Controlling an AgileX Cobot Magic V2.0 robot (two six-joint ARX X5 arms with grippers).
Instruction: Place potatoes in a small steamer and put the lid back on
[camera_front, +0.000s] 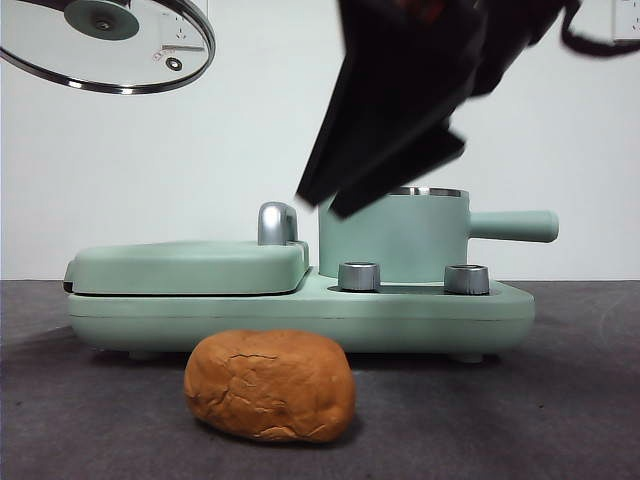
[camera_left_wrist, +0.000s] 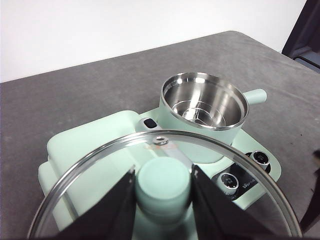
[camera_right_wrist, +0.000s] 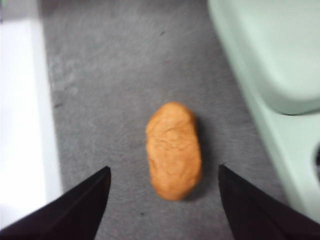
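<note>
Front view: the potato (camera_front: 270, 386) lies on the grey table (camera_front: 560, 400), just in front of the mint-green cooker base (camera_front: 420, 310) and apart from it. The small steamer (camera_front: 400, 238) stands on that base beside the closed griddle plate (camera_front: 190, 266). A dark arm hangs blurred before the pot; the glass lid (camera_front: 108, 42) is held high at the top corner.

Left wrist view: the left gripper (camera_left_wrist: 163, 187) pinches the lid's green knob (camera_left_wrist: 163, 184) between its jaws, the lid (camera_left_wrist: 105, 165) raised above the cooker. Only here the steamer's bare steel inside (camera_left_wrist: 205, 102) shows.

Right wrist view: the right gripper (camera_right_wrist: 162, 175) has its jaws spread wide, touching nothing, with the potato (camera_right_wrist: 173, 150) on the table between them, below.
</note>
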